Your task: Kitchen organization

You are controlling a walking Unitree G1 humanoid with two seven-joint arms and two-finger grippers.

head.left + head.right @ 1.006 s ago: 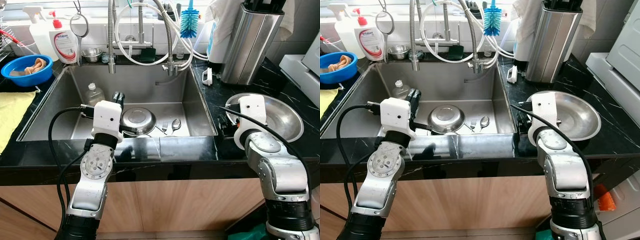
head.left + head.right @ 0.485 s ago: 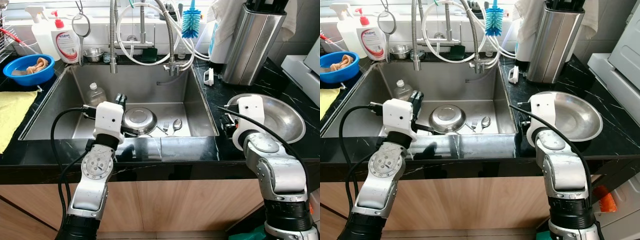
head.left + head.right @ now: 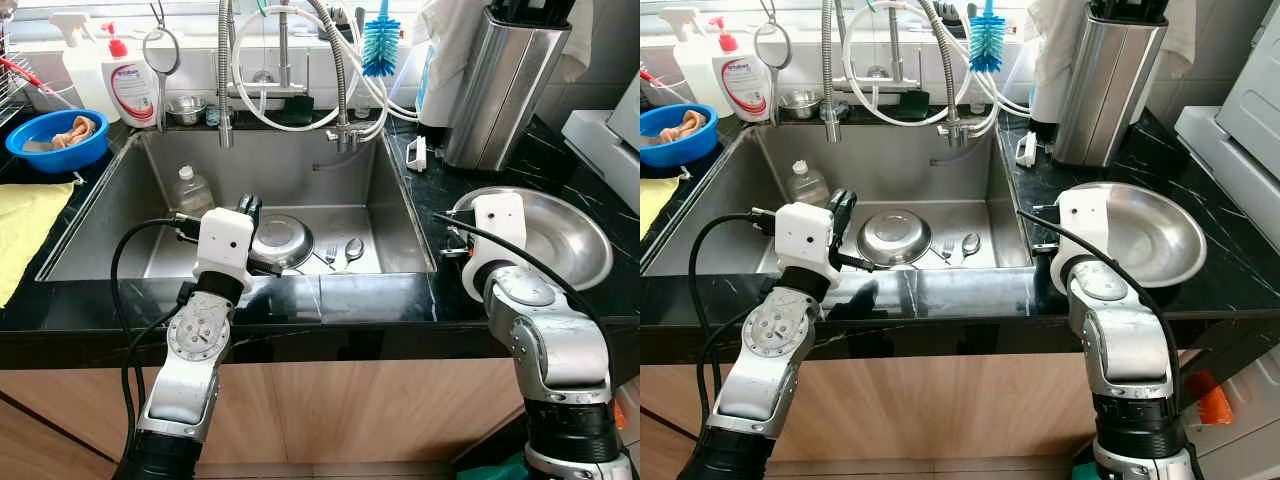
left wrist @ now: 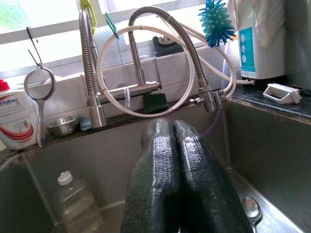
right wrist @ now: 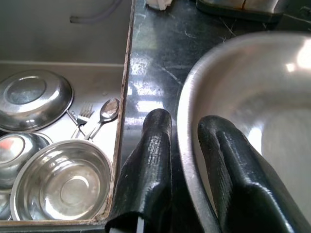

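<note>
A large steel bowl (image 3: 555,235) sits on the black counter to the right of the sink. My right gripper (image 5: 187,119) is open around its near-left rim, one finger inside and one outside. My left gripper (image 4: 167,124) is shut with nothing in it and hangs over the sink (image 3: 390,215), just left of an upturned steel dish (image 3: 282,240). A fork (image 3: 329,255) and a spoon (image 3: 352,248) lie beside that dish. Two more steel bowls (image 5: 63,179) rest at the sink's near edge. A clear plastic bottle (image 3: 190,188) stands at the sink's back left.
A blue bowl (image 3: 55,138) holding a cloth and a yellow towel (image 3: 20,225) lie on the left counter. A soap bottle (image 3: 132,85), spring faucet (image 3: 225,70) and blue brush (image 3: 380,45) line the back. A tall steel holder (image 3: 505,85) stands behind the large bowl.
My left arm has moved slightly right, bringing its shut fingers closer to the upturned dish. The right gripper stays around the bowl's rim.
</note>
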